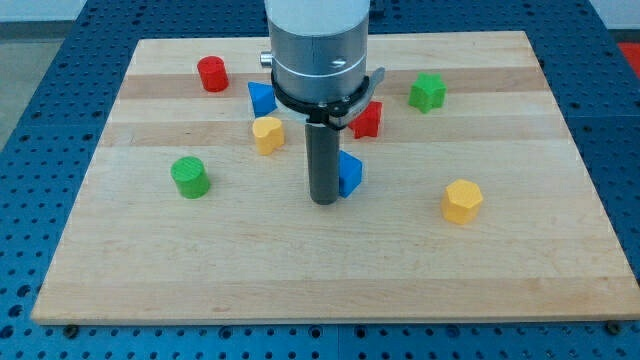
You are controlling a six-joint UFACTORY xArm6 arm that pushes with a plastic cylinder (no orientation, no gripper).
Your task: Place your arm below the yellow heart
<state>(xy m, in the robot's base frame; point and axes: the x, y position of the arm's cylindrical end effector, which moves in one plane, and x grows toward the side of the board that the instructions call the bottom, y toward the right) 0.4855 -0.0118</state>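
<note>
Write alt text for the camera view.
My tip rests on a wooden board, touching a blue block, below and right of the yellow heart. Red, green, blue and yellow blocks lie scattered around.

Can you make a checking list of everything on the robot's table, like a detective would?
Surface: wooden board, flat, on a blue perforated bench.
Job's things: yellow heart at the view's upper left of my tip; my tip sits lower and to the view's right, not touching it.
Clutter: red cylinder, green cylinder, blue block, blue triangle beside the rod, red block, green block, yellow hexagon.
Grippers: none, only a rod.
Cables: nothing seen.
Surroundings: grey floor and something red seen beyond the bench.
</note>
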